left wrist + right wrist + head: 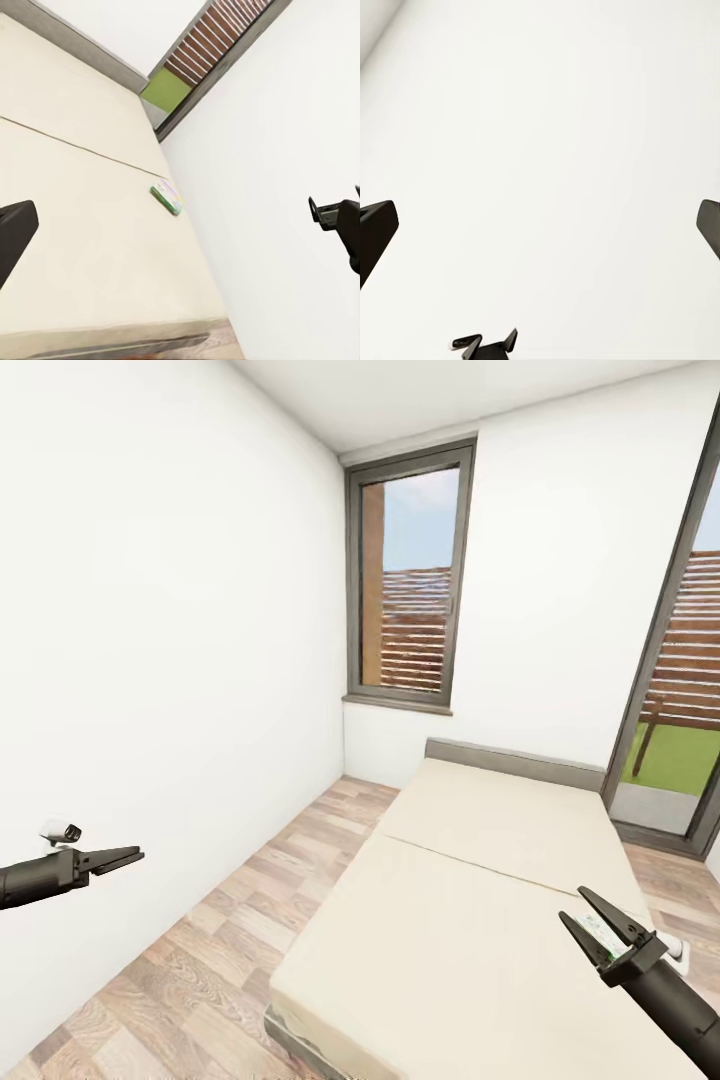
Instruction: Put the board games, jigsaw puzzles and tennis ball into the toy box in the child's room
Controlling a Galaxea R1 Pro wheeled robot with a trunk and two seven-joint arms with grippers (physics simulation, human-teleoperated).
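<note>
One flat white, green-edged cardboard board game point(167, 196) lies at the cream mattress bed's point(470, 920) right edge, just beyond the right gripper point(598, 922), which is spread open and nearer. The left gripper point(118, 857), also open, hangs well apart.

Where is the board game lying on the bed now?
The board game lies flat on the cream bed, near the edge beside the wall; in the head view it sits just behind the right gripper.

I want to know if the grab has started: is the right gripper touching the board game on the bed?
No. In the head view the right gripper overlaps the board game on the bed, jaws spread, but the left wrist view shows a clear gap between them.
</note>
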